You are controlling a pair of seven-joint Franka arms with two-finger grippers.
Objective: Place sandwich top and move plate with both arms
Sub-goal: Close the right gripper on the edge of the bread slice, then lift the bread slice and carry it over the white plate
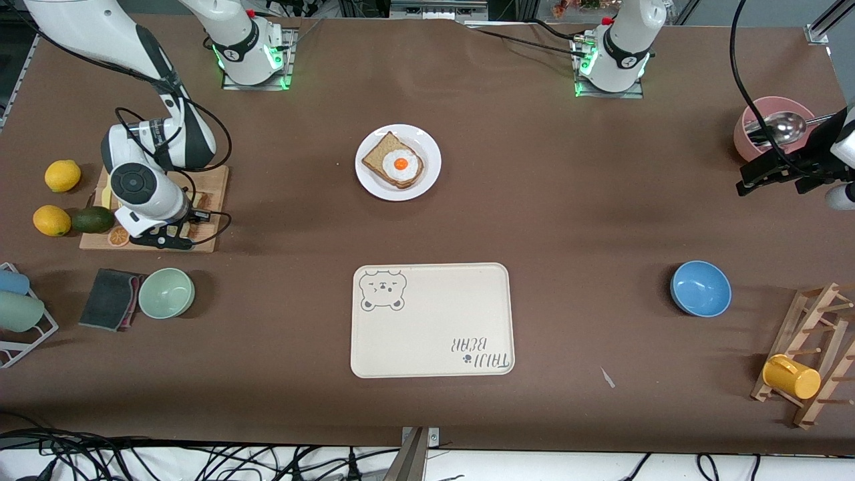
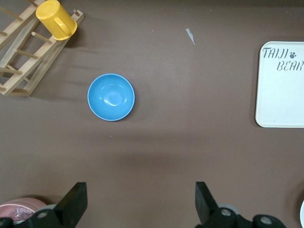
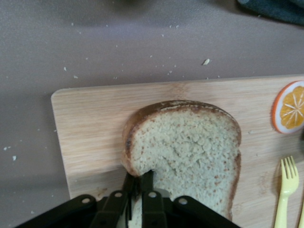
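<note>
tan speckled sandwich top (image 3: 190, 147), brown-crusted

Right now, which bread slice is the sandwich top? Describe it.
Find the wooden cutting board at the right arm's end of the table. The sandwich top lies flat on it, pinched at its edge by the right gripper. Unlike the slice on the white plate, it carries no egg.

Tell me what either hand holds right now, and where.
Right hand is shut on the sandwich top, pinching its edge, on the cutting board. Left hand is open, empty.
</note>
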